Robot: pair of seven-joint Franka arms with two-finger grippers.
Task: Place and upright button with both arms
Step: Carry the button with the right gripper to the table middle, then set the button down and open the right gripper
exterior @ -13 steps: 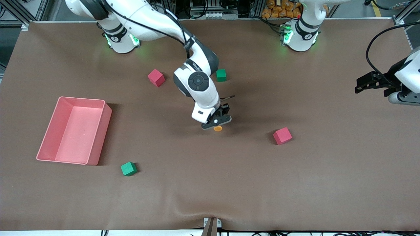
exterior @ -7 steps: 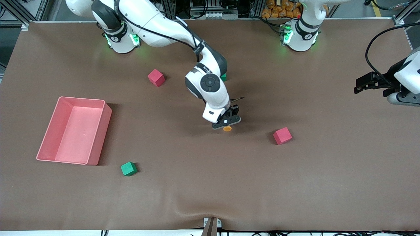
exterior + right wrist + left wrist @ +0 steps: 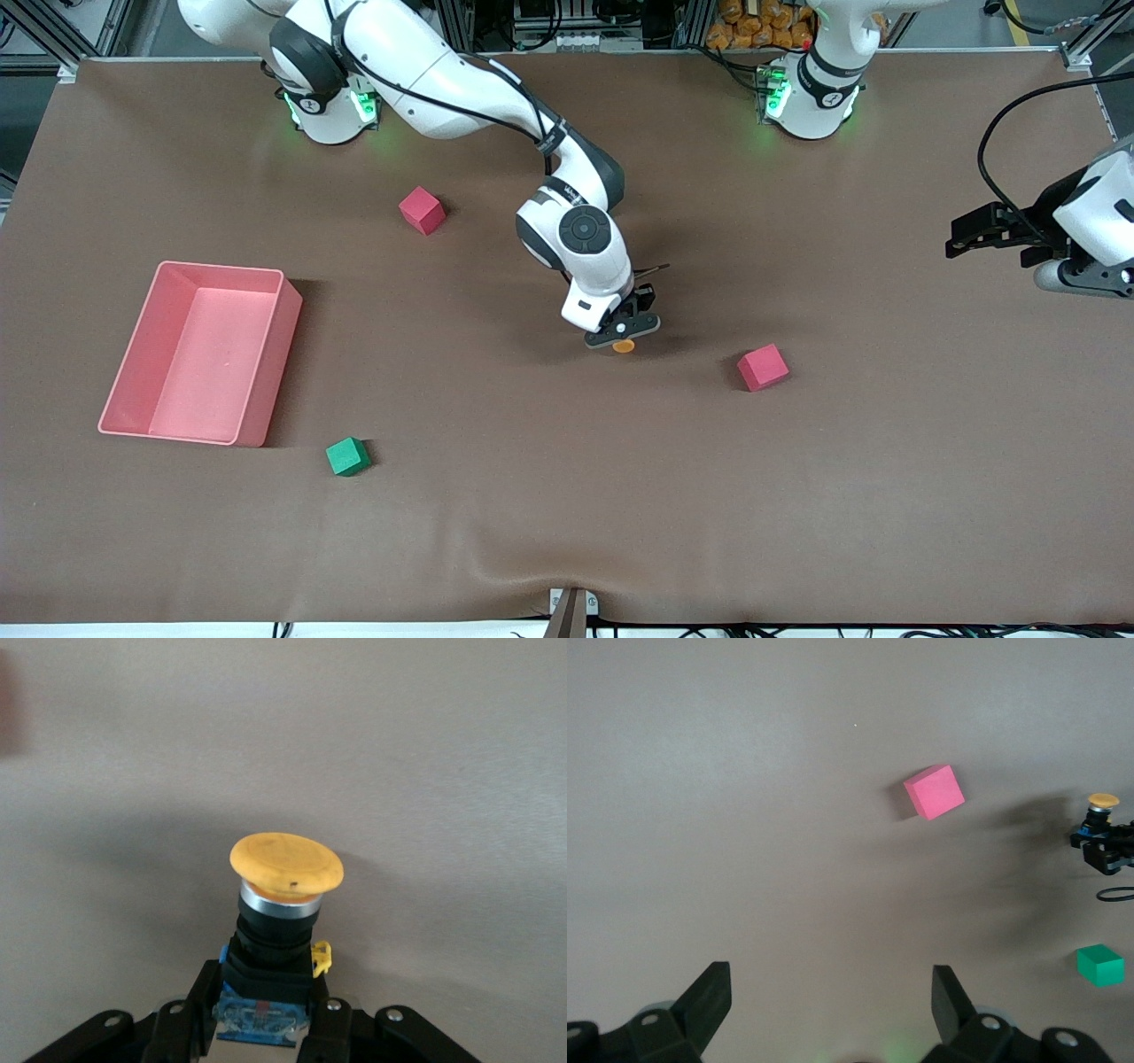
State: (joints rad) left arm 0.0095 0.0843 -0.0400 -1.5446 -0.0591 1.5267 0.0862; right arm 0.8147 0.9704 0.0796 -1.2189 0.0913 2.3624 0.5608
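Between black fingers, round-capped button

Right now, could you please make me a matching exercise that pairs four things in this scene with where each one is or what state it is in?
Things:
1. small push-button with a round orange cap
2. left gripper
3. open pink plastic bin
4. green foam cube

Place or state:
A. lies nearer to the front camera than the bin
B. gripped by its black body in the shut right gripper
C. open and holding nothing, waiting at the left arm's end of the table
D. stands toward the right arm's end of the table

Pairs: 1-B, 2-C, 3-D, 4-A
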